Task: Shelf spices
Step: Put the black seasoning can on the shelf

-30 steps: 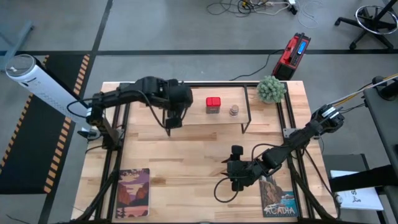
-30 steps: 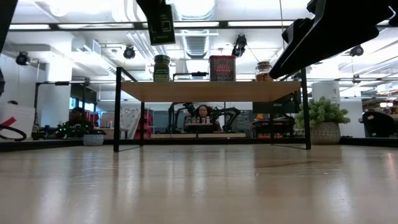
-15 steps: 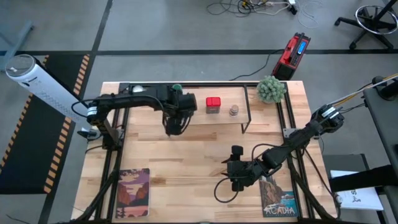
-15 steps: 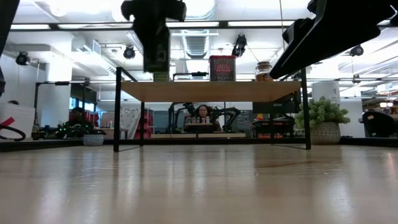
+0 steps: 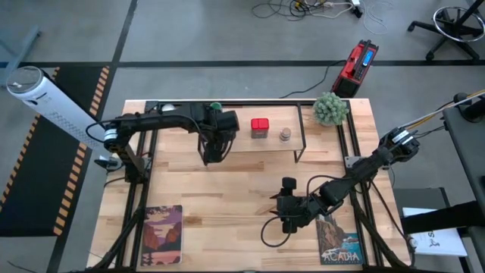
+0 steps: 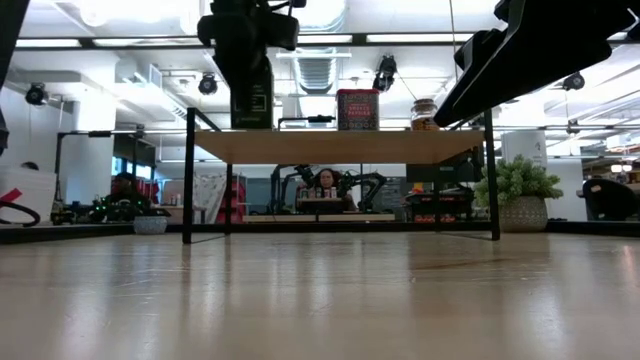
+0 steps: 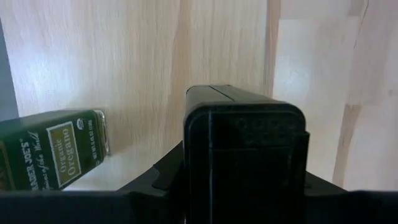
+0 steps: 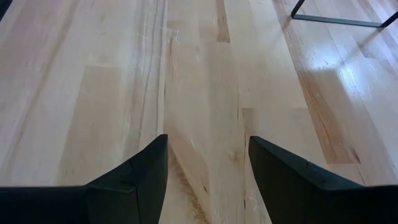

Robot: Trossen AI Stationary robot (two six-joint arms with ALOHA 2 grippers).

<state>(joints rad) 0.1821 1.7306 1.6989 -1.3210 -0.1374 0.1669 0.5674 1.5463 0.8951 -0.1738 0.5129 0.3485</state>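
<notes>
My left gripper [image 5: 214, 142] is over the left end of the shelf [image 5: 265, 144], shut on the dark grey square jar [image 7: 245, 143]. In the low view the jar [image 6: 252, 100] reaches down to the wooden board [image 6: 340, 146]. The green-capped bottle [image 5: 215, 107] stands just beside it, label showing in the left wrist view [image 7: 53, 155]; the low view hides it behind the jar. The red tin [image 5: 260, 127] and the beige jar [image 5: 286, 134] stand on the board. My right gripper [image 5: 288, 188] waits open over the table's near right part [image 8: 208, 162]. My left gripper pinches the dark grey jar between its two fingers [image 7: 152, 180] on two opposite sides [image 7: 193, 168]. It comes from above, pointing down. The jar is upright below the gripper with its base at the board's top [image 6: 252, 127]; whether it rests there I cannot tell.
A small potted plant [image 5: 331, 108] stands at the table's far right corner. Two picture cards lie near the front edge, left [image 5: 162, 233] and right [image 5: 339, 244]. Black frame rods run along both table sides. Bare board lies between the bottle and the red tin.
My left gripper has come down with the dark jar from well above the shelf to board height, and shifted slightly toward the table's near edge, uncovering the green cap in the high view. It stays shut on the jar. Most of the descent was in the earlier half second.
</notes>
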